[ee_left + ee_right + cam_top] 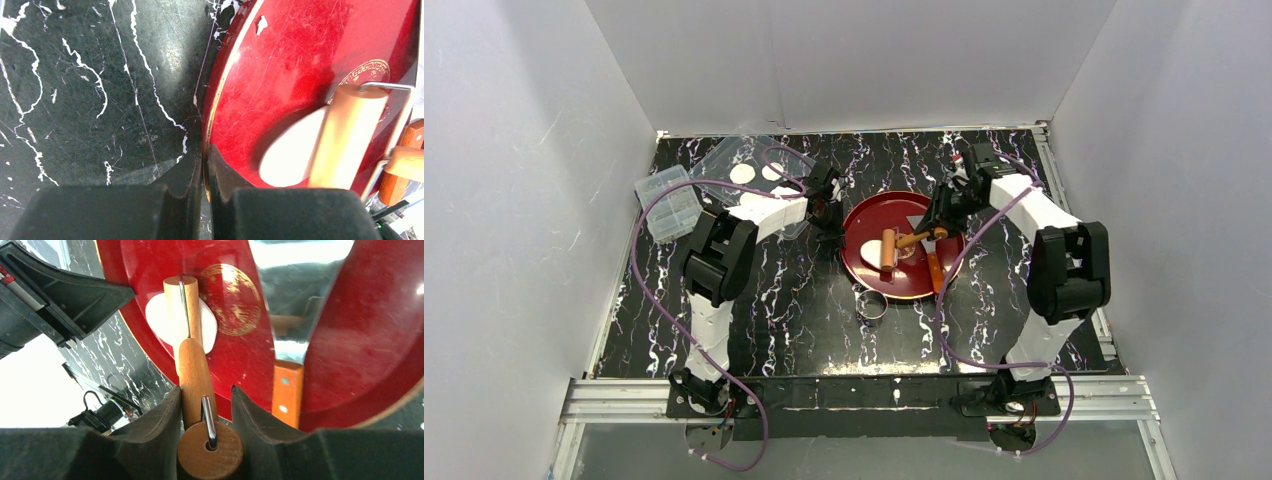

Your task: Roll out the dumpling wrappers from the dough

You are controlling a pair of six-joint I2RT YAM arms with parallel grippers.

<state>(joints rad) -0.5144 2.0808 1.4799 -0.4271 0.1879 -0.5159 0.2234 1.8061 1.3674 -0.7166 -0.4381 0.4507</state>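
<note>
**Now: rolling pin [192, 355] on the dough [156, 320]**

The right hand [202, 407] clamps the pin's wooden handle, and the barrel lies across the dough, a flattened white patch on the red plate [871, 214]. The left hand [204, 162] is closed on the plate's rim at its left side. A steel scraper [289, 335] rests in the plate beside the pin. Several dumpling wrappers [743, 173] lie in a clear tub [724, 160] at the back left of the counter [804, 320]. A metal ring [871, 303] sits just in front of the plate.

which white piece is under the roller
The dough on the red plate, lying beneath the wooden roller; the wrappers lie apart in the clear tray, back left.
</note>
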